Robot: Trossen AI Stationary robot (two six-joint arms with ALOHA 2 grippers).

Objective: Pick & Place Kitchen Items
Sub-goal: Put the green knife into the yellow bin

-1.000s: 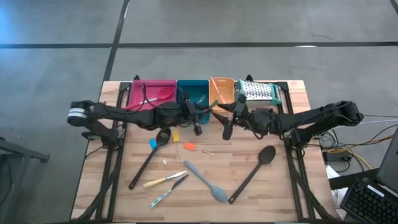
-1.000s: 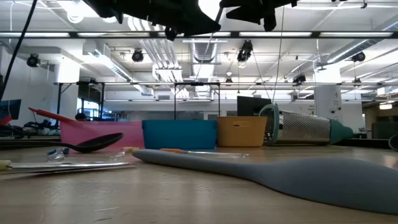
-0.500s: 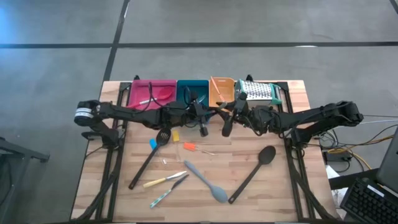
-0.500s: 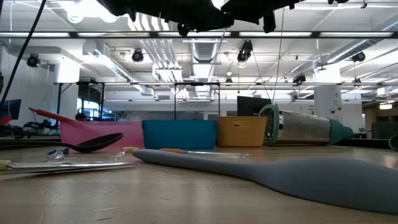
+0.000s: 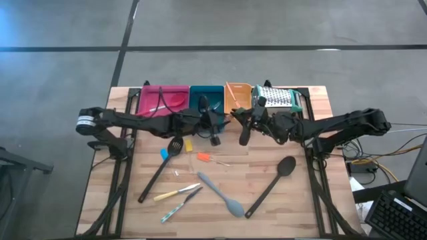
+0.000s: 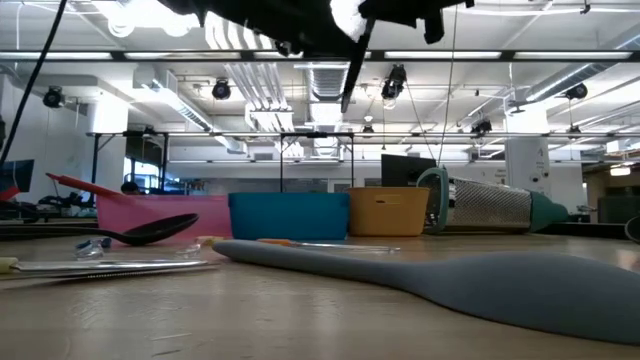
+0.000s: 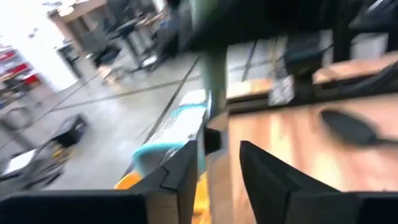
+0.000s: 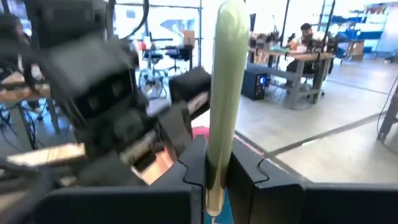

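My right end effector (image 8: 214,171) pinches the green-handled tool (image 8: 224,81); my left end effector (image 7: 214,171) is open, so I lift slowly.

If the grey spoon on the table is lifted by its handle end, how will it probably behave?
The grey spoon looks matte and one-piece, so it may flex. Its broad head would probably sag. Lying flat, it should slide, not roll.

Even overhead light falls on the surface (image 5: 293,200), with only soft shadows. From low down, ceiling strip lights glare white and my arms are silhouettes. My left wrist view is smeared with motion blur; bright windows wash out my right.
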